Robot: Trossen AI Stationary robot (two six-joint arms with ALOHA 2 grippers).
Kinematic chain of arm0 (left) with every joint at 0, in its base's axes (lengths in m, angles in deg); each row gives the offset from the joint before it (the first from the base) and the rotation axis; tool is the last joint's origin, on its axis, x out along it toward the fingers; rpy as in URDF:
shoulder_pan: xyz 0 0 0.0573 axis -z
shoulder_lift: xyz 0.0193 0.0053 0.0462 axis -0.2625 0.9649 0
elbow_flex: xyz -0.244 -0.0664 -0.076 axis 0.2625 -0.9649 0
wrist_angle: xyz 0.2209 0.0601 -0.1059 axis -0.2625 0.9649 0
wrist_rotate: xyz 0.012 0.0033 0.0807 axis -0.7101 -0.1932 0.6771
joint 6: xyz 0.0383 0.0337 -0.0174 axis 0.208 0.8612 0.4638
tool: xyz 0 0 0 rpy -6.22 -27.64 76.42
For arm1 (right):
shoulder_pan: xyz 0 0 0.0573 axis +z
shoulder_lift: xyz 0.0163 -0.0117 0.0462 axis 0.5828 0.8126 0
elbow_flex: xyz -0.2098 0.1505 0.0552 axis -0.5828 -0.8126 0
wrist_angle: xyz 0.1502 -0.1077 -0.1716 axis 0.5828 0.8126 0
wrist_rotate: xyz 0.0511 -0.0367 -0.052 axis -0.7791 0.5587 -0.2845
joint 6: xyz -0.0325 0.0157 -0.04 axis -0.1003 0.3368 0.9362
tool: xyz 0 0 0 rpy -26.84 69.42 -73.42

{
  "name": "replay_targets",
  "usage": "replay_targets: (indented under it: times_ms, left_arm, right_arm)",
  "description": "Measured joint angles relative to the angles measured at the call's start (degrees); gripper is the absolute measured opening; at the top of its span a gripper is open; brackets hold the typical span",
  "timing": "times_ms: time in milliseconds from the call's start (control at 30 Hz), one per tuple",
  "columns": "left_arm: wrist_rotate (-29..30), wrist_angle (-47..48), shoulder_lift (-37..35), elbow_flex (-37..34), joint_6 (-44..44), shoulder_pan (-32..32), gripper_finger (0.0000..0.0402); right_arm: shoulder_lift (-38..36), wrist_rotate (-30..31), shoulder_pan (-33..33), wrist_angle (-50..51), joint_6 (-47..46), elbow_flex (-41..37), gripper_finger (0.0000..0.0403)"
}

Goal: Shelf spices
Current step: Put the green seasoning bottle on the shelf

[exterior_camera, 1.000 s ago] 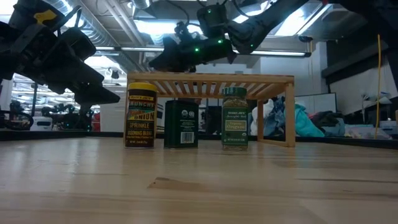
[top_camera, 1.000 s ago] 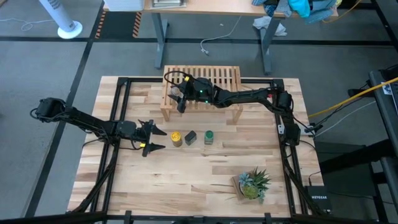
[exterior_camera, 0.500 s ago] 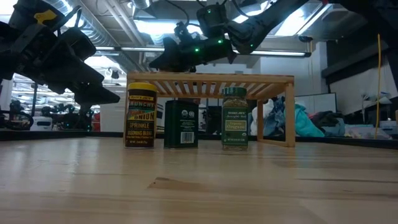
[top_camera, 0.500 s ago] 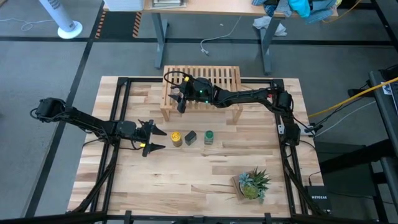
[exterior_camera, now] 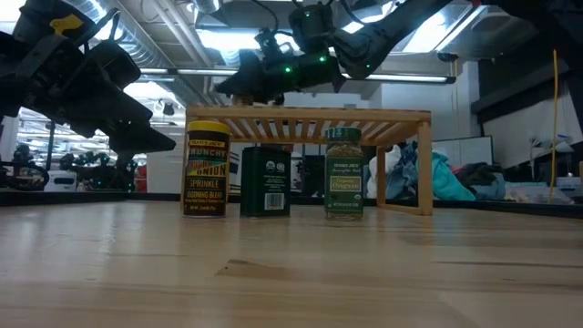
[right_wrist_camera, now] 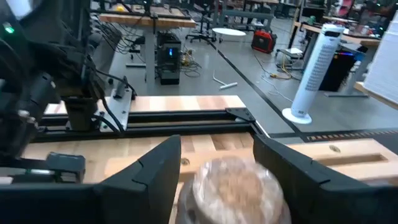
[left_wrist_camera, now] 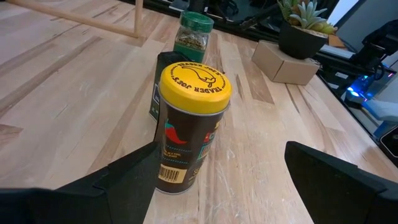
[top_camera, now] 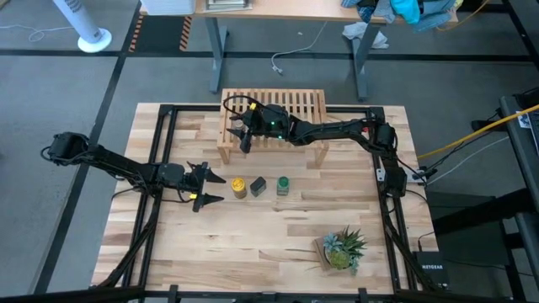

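The tiny grey-topped jar (right_wrist_camera: 233,186) stands on the slatted top of the wooden shelf (top_camera: 286,105), at its left end. My right gripper (right_wrist_camera: 216,142) hovers open over it, one finger on either side. The yellow-lidded jar (top_camera: 239,187), the black tin (top_camera: 258,186) and the green-lidded jar (top_camera: 283,185) stand in a row on the table in front of the shelf. My left gripper (top_camera: 217,189) is open just left of the yellow-lidded jar (left_wrist_camera: 189,124), its fingers pointing at it without touching.
A small potted plant (top_camera: 343,249) on a cardboard box sits near the table's right front corner. Black rails (top_camera: 160,151) run along the table's left and right sides. Bare wood lies in front of the row of jars (exterior_camera: 291,264).
My right gripper has narrowed slightly over the shelf's left end, its fingers on either side of the tiny jar, which stays standing on the slats. The left arm has kept still.
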Motion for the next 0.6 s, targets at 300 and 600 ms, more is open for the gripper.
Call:
replay_targets:
  times_ms: [300, 600]
  left_arm:
    - [0.0, 0.1, 0.0, 0.0, 0.0, 0.0, 0.0333]
    - [0.0, 0.2, 0.0, 0.0, -0.1, 0.0, 0.0333]
  right_arm:
    - [0.0, -0.6, 0.0, 1.4, 0.0, 4.1, 0.0209]
    - [-0.8, -0.5, 0.0, 12.2, 1.1, 10.6, 0.0209]
